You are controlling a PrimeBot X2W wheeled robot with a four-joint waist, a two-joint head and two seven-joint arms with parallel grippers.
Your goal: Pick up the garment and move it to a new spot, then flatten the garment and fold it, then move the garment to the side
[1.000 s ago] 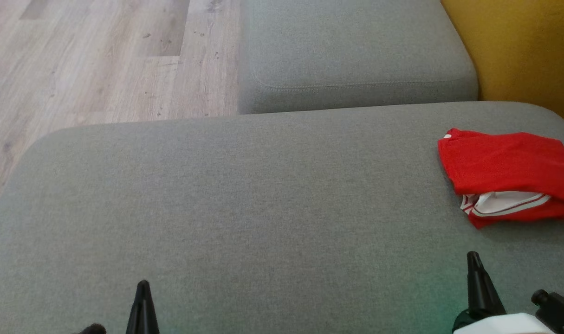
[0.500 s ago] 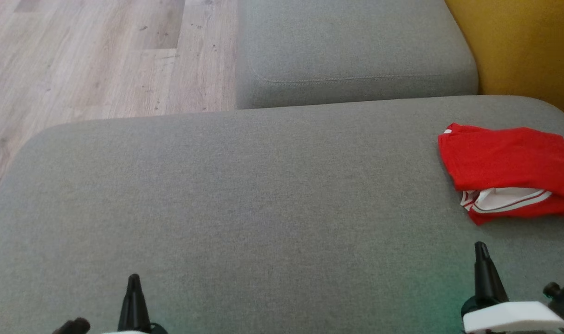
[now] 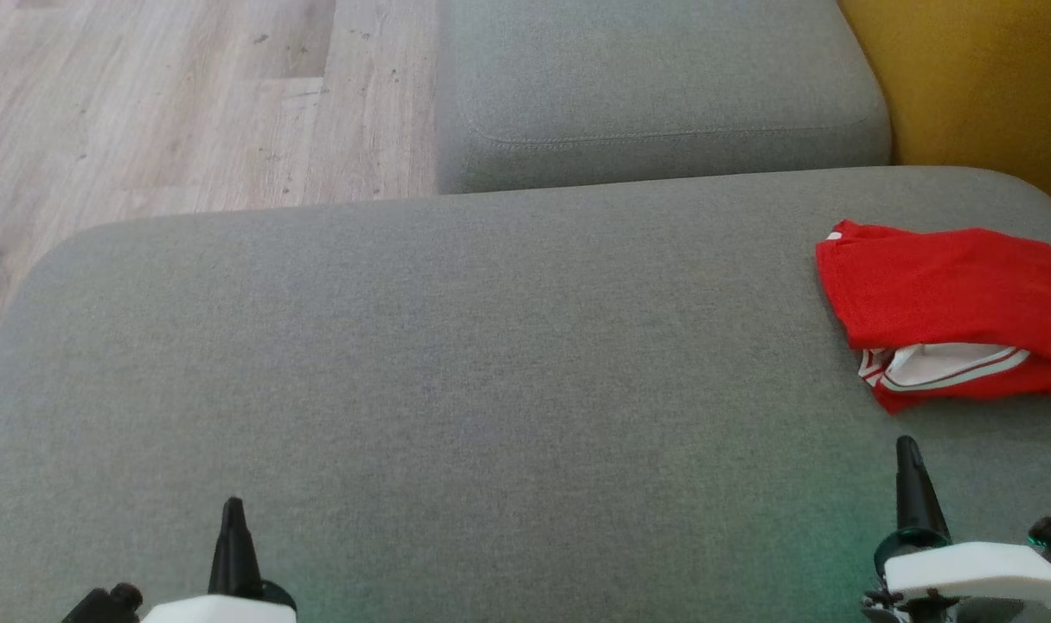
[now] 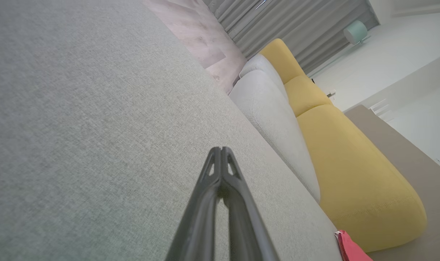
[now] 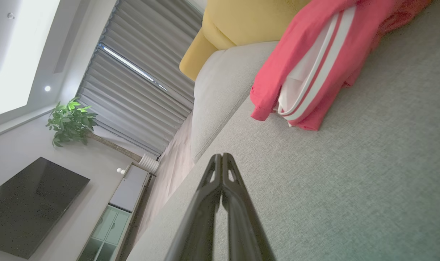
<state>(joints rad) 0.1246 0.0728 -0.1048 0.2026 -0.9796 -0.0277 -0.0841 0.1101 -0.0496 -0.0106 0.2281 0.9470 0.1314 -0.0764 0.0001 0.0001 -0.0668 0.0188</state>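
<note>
The garment (image 3: pixel 940 294) is red with white stripes and lies folded at the right edge of the grey sofa seat (image 3: pixel 490 363). In the right wrist view the garment (image 5: pixel 306 69) sits ahead of the fingers, and a red corner of the garment (image 4: pixel 352 248) peeks in at the bottom right of the left wrist view. My left gripper (image 3: pixel 232 510) hovers low at the near left, shut and holding nothing. My right gripper (image 3: pixel 908 454) is shut and empty, a little short of the garment's near edge. Both wrist views show the left gripper (image 4: pixel 221 150) and the right gripper (image 5: pixel 221 156) with fingertips pressed together.
A second grey cushion (image 3: pixel 655 86) lies beyond the seat, with a yellow backrest (image 3: pixel 983 86) to the right. Wooden floor (image 3: pixel 144 104) runs along the far left. The right wrist view shows a potted plant (image 5: pixel 71 121), a dark screen (image 5: pixel 28 203) and grey curtains (image 5: pixel 140 90).
The head camera has shifted, so the sofa and garment sit slightly higher in the picture. Both grippers stay shut, and more of both white wrists shows at the bottom edge.
</note>
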